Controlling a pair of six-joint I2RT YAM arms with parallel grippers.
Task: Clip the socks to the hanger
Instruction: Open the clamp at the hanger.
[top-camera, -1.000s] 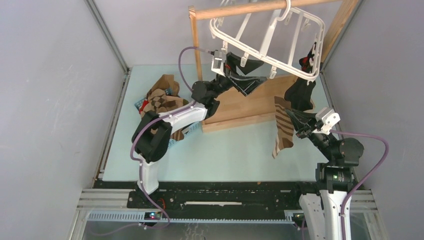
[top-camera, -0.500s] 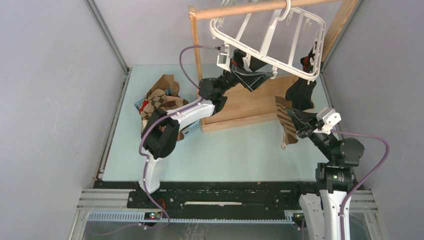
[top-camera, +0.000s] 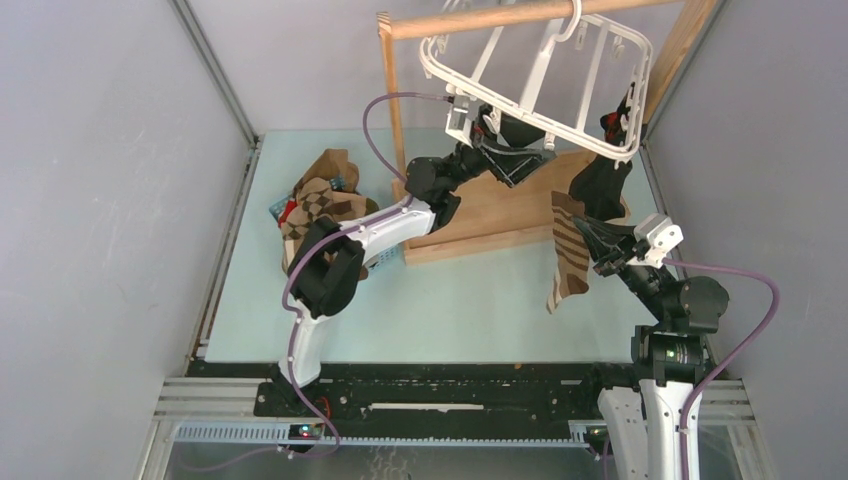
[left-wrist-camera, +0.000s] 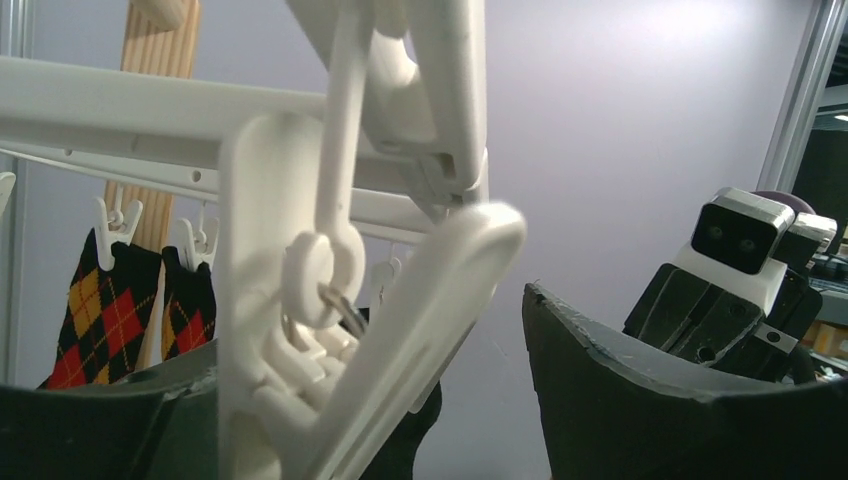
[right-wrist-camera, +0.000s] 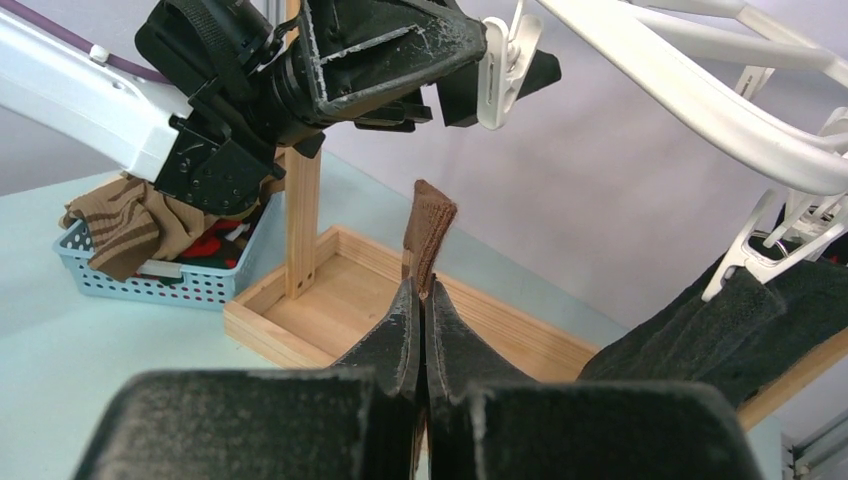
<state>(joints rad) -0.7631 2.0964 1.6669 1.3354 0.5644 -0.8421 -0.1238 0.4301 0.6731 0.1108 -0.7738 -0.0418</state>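
Some socks (left-wrist-camera: 100, 310) clipped; right jaws pinch a brown sock (top-camera: 567, 255), left jaws gape around a clip (left-wrist-camera: 300, 300); more in basket (right-wrist-camera: 150, 283).

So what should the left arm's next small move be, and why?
Probably close the left gripper on the white plastic clip to pinch it open: the clip sits between its open fingers, and the right gripper holds the brown striped sock ready below.

My left arm (top-camera: 380, 225) and right arm (top-camera: 652, 430) had white shells, black joints and a purple cable (top-camera: 366, 125) each; the fingers (right-wrist-camera: 400, 335) were dark, rough wedges, with small white camera boxes (top-camera: 662, 235) behind.
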